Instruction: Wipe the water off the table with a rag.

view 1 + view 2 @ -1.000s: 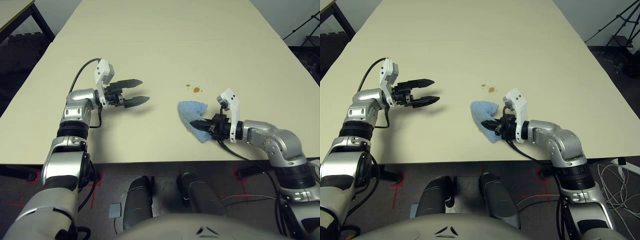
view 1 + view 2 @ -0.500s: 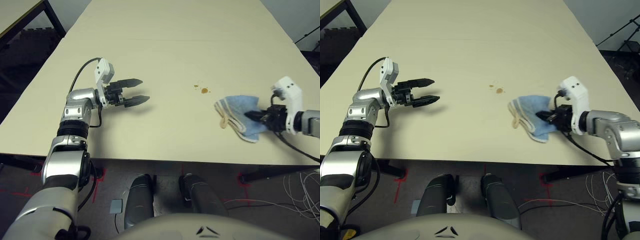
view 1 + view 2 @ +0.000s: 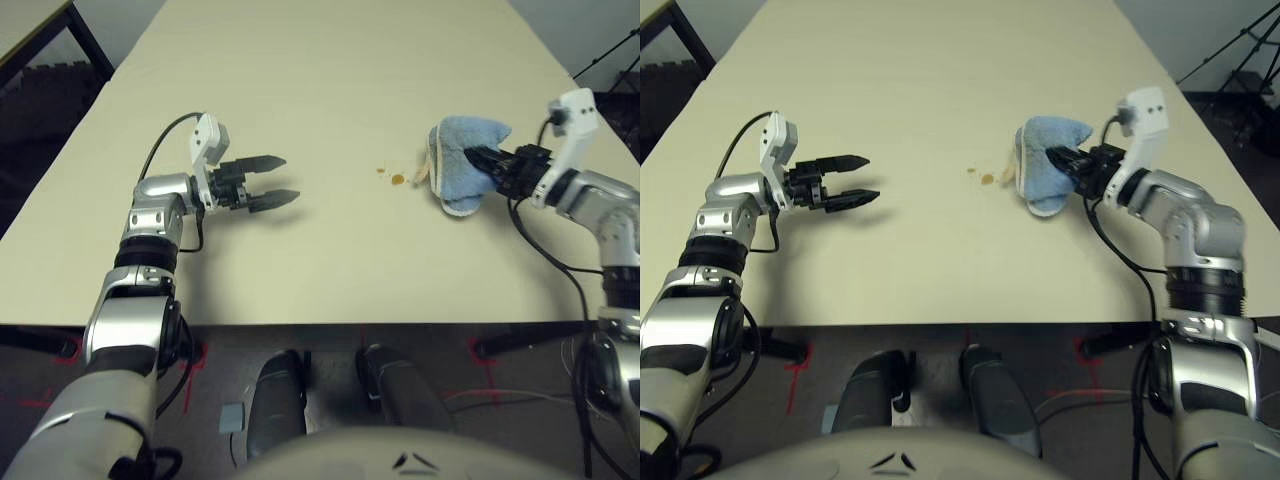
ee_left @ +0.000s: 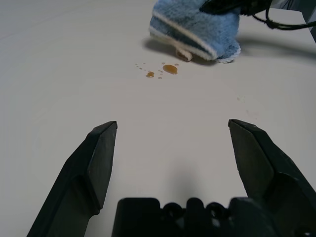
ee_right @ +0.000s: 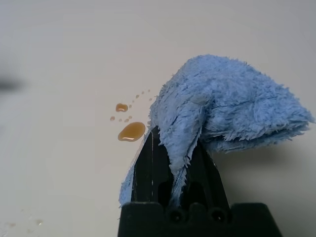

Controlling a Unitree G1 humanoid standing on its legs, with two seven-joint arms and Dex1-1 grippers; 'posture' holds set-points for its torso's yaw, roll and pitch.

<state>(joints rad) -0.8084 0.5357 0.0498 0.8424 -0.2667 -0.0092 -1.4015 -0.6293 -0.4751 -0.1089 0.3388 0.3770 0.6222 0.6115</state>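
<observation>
The rag (image 3: 458,160), a rumpled light blue cloth with a cream hem, hangs bunched from my right gripper (image 3: 478,158), which is shut on it at the right of the cream table (image 3: 330,60). The rag's hem sits just right of the water (image 3: 396,180), a few small orange-brown drops; the right wrist view shows the largest drop (image 5: 131,131) beside the rag (image 5: 232,106). My left gripper (image 3: 279,180) is open over bare tabletop at the left, well apart from the drops. In the left wrist view, its fingers (image 4: 96,158) frame the water (image 4: 169,69) and rag (image 4: 197,29) ahead.
A dark-framed table corner (image 3: 40,30) stands at the far left beyond the tabletop. A tripod leg (image 3: 610,50) stands past the right edge. Wide bare tabletop lies between the two arms and toward the far end.
My right gripper has carried the rag from the near right of the table up and away from me, ending just right of the drops. The left arm has stayed put.
</observation>
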